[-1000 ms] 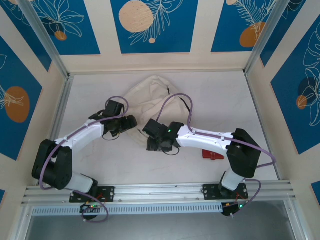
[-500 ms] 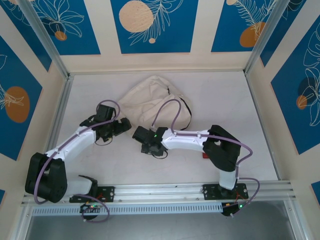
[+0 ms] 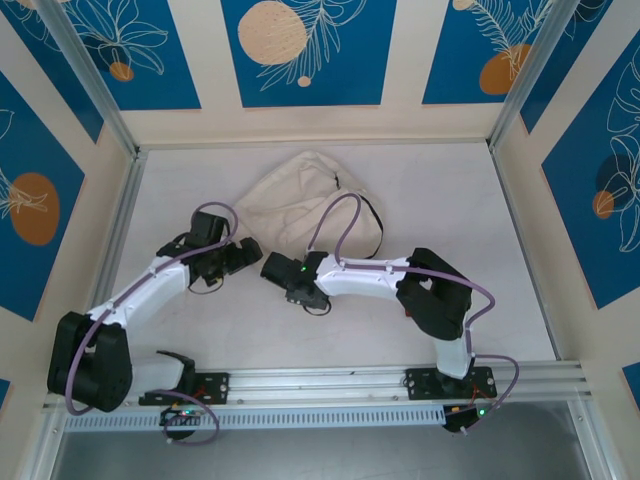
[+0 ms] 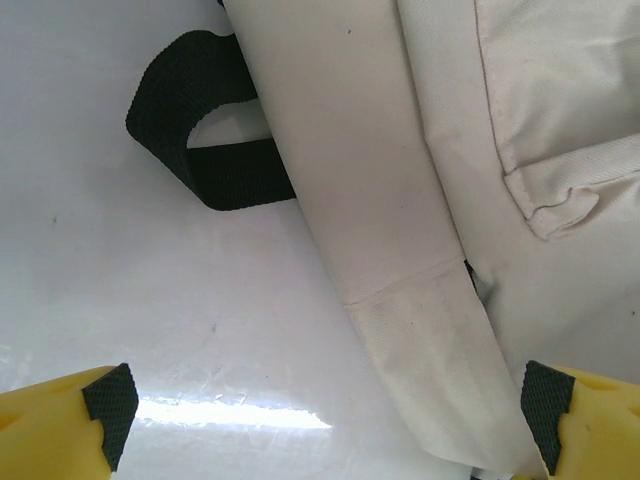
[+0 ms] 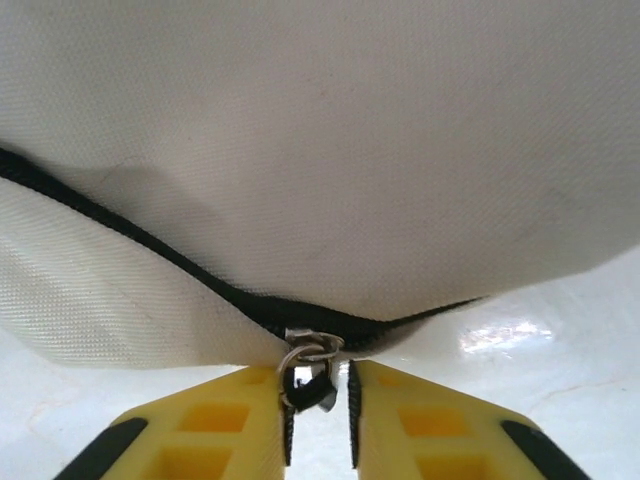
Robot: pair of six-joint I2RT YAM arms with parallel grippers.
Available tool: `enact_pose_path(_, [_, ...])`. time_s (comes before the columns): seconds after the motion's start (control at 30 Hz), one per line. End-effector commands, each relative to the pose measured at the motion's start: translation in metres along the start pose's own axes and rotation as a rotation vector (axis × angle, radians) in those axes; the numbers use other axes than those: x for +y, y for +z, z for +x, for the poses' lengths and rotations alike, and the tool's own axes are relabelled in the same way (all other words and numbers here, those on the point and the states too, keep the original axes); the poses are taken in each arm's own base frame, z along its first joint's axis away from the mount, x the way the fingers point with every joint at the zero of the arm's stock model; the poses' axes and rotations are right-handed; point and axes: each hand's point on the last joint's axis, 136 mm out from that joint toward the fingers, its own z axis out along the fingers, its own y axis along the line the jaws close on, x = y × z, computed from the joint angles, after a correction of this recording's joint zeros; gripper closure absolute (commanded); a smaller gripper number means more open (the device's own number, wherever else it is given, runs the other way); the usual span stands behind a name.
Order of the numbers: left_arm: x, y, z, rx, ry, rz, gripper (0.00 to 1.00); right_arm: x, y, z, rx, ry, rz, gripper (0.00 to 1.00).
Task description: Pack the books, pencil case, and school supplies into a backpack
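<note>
The cream-white backpack [image 3: 300,200] lies flat on the white table at mid-back; its fabric also fills the upper part of the right wrist view [image 5: 330,140]. My right gripper [image 3: 270,268] sits at its near-left edge. There the jaws [image 5: 318,400] are drawn in close on the black zipper pull [image 5: 310,385], which hangs from a metal ring on the black zipper [image 5: 150,245] and rests against the left pad. My left gripper [image 3: 245,252] stands wide open just left of the bag, over a fabric flap [image 4: 420,330] and bare table. The books and the pencil case are hidden.
A black webbing strap loop [image 4: 200,150] lies on the table beside the backpack. A black strap [image 3: 375,215] curls at the bag's right side. Metal frame posts and patterned walls bound the table [image 3: 450,200] on three sides; a rail runs along the near edge.
My right gripper lowered at the bag's near edge and narrowed onto the zipper pull. The left gripper drew back leftward and opened fully. The backpack settled flatter.
</note>
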Motion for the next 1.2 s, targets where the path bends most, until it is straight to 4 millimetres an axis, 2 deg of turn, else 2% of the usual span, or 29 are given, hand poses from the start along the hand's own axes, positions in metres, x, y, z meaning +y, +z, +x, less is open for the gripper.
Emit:
enact_pose_path(0.0, [-0.003,-0.007,-0.002,-0.007,0.004,0.034,0.0,-0.012,-0.005,-0.006,-0.045,-0.003,0.067,0.79])
enact_pose_path(0.27, [-0.005,-0.004,0.0,0.006,0.011,0.042,0.0,-0.004,0.006,-0.004,-0.017,-0.086,0.074,0.74])
enact_pose_path(0.43, [-0.007,-0.002,0.002,0.019,0.013,0.052,0.0,-0.004,0.01,-0.002,-0.011,-0.121,0.093,0.74])
enact_pose_path(0.53, [-0.009,-0.001,0.002,0.027,0.011,0.064,0.0,-0.006,0.006,-0.002,-0.024,-0.145,0.109,0.79])
enact_pose_path(0.63, [-0.014,0.0,0.005,0.047,0.009,0.094,0.0,-0.003,-0.002,-0.003,-0.046,-0.204,0.103,0.89])
enact_pose_path(0.77, [-0.032,0.004,0.017,0.115,-0.03,0.2,0.02,0.008,-0.014,-0.002,-0.028,-0.298,0.02,0.97])
enact_pose_path(0.97, [-0.06,0.022,0.044,0.236,-0.105,0.33,0.12,0.031,-0.03,0.004,0.106,-0.415,-0.193,1.0])
enact_pose_path(1.17, [-0.082,0.042,0.058,0.281,-0.103,0.349,0.32,0.026,-0.038,0.009,0.182,-0.486,-0.231,1.0])
